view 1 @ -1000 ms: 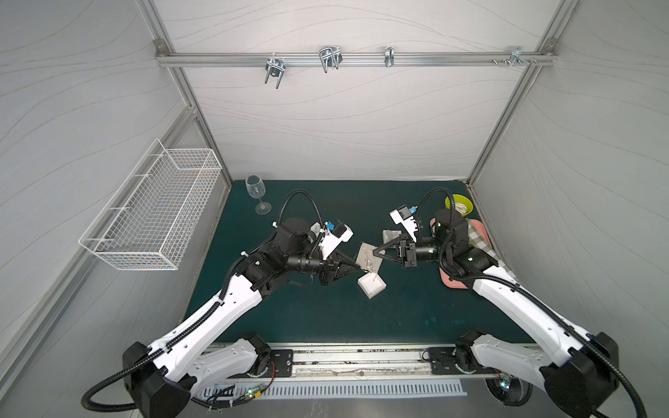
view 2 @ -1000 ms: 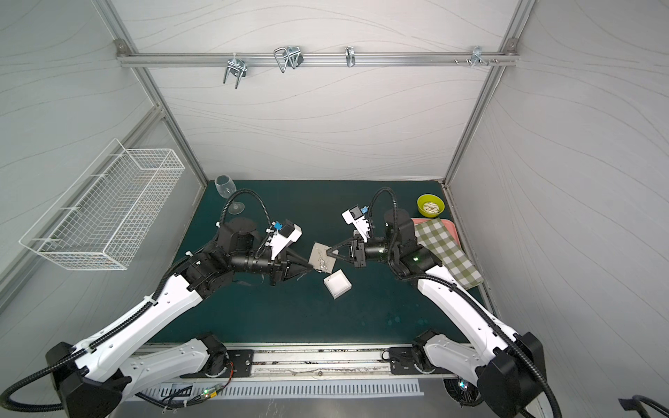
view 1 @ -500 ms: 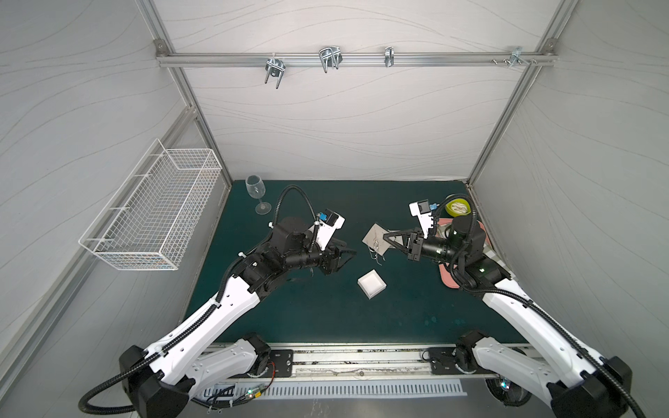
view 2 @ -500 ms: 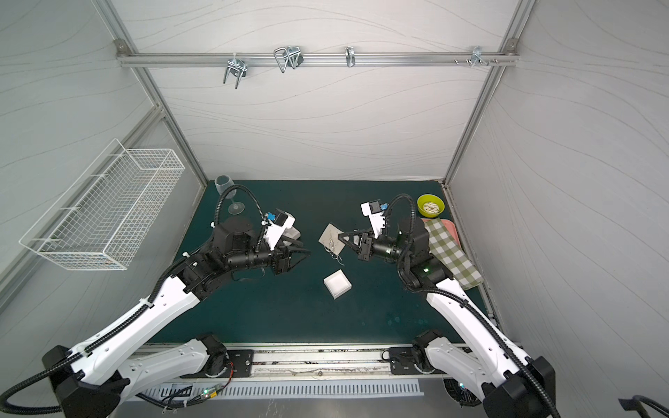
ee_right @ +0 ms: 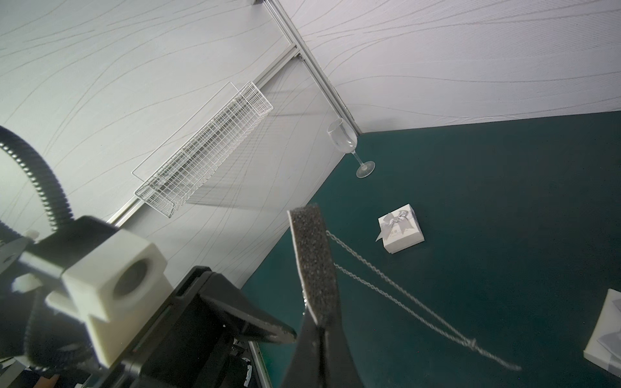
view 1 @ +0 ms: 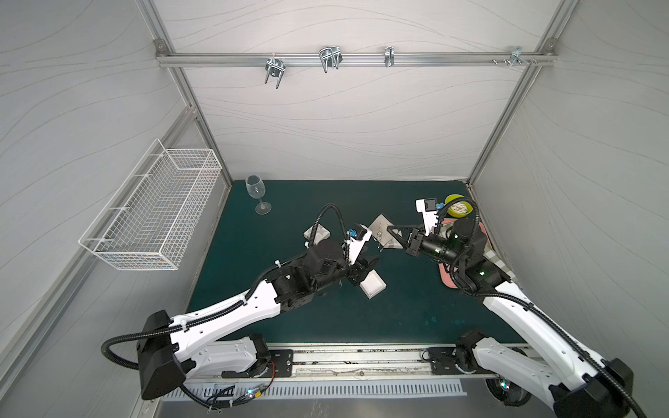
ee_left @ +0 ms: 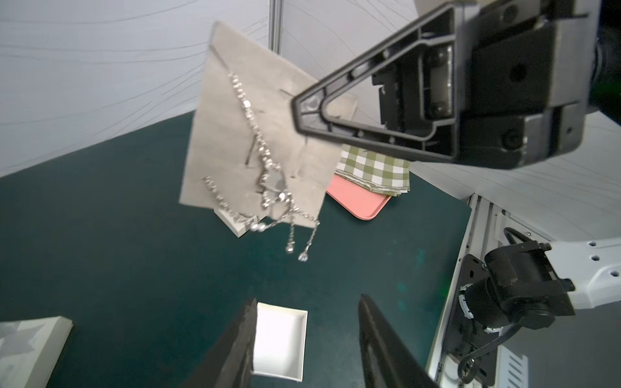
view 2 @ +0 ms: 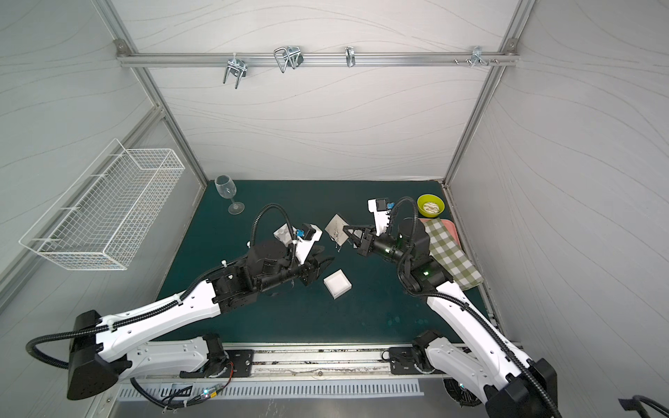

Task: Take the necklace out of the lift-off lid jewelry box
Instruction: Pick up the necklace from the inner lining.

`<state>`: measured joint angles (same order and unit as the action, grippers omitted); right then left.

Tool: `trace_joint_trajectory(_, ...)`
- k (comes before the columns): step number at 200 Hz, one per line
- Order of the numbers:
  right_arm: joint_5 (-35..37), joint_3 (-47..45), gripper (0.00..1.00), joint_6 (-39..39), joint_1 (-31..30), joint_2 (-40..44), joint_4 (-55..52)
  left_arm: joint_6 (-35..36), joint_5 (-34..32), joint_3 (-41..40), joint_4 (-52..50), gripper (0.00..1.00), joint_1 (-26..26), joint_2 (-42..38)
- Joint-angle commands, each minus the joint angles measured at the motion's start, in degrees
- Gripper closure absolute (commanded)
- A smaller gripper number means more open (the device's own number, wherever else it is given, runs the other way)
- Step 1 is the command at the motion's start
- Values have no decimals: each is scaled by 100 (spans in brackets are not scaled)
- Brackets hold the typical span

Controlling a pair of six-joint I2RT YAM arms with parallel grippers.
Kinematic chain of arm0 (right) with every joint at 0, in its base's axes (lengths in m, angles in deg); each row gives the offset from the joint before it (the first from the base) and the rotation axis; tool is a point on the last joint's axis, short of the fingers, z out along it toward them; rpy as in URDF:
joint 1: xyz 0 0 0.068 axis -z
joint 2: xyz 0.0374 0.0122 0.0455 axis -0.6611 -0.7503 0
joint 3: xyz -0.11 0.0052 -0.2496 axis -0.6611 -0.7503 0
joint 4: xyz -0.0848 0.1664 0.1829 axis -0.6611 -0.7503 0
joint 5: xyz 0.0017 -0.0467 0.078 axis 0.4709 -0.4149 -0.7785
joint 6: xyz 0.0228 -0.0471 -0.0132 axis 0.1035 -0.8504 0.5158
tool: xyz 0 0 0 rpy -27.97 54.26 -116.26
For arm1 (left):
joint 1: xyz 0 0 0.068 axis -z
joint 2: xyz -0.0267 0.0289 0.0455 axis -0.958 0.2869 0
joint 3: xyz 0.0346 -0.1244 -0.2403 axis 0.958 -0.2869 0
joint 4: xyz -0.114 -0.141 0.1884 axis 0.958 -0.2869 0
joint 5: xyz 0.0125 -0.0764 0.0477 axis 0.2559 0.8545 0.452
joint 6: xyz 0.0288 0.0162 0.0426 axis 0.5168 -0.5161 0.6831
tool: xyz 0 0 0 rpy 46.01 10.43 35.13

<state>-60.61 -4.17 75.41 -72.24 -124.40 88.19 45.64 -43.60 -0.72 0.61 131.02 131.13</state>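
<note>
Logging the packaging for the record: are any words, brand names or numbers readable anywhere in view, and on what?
Small line of print on top of the jewelry box lid: too small to read.
No print visible on the necklace display pad or the open box base.
Nothing else carries legible text.

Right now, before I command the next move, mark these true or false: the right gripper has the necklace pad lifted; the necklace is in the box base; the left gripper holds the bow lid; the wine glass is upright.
1. The right gripper is shut on the grey pad that carries the necklace, clear of the table. True.
2. The necklace lies inside the white box base. False: the base looks empty, and the necklace hangs on the lifted pad.
3. The left gripper holds the bow lid. False: it is open and empty near the box base, and the lid lies on the table.
4. The wine glass stands upright. True.
</note>
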Motion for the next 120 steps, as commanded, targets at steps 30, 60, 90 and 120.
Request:
trace_joint_trajectory(30,220,136,97,-19,-139,146,155,607,-587,109,1043,51,146,310)
trace_joint_trajectory(60,249,146,97,-19,-157,163,129,598,-513,101,1148,51,146,527)
trace_joint_trajectory(90,262,162,97,-12,-175,162,94,608,-477,123,1278,50,146,717)
trace_joint_trajectory(120,269,181,97,-19,-185,164,53,567,-532,177,1326,53,146,883)
